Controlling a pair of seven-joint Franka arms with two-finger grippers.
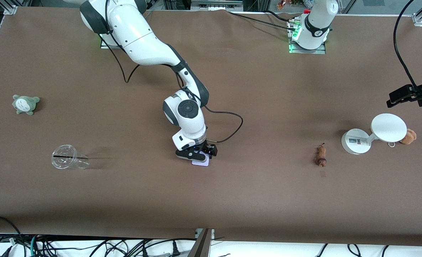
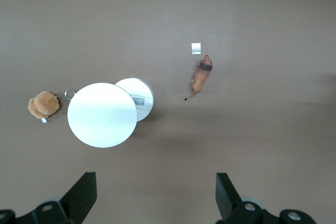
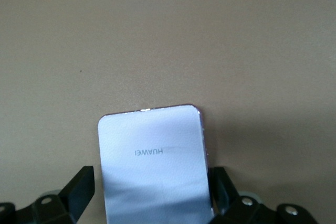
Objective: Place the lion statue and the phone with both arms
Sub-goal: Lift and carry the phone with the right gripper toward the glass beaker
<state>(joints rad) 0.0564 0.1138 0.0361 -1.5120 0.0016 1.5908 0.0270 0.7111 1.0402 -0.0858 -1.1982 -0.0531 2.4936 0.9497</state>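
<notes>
Right gripper (image 1: 200, 156) fingers straddle the phone (image 3: 153, 166), we can't tell contact; left gripper (image 2: 155, 195) spread wide above the lion statue (image 2: 201, 75).

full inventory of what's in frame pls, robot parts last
phone: 1, pale lavender-white, mid-table, between the right pincer's fingers
lion statue: 1, orange-brown, lying toward the left arm's end
white stand: 1, two round discs, beside the lion
brown plush: 1, touching the stand, with keyring
grey-green plush: 1, toward the right arm's end
clear cup: 1, on its side, nearer the camera than the grey-green plush
table: 1, brown
right pincer: 1, black, open astride the phone
left pincer: 1, black, open, up over the stand
</notes>
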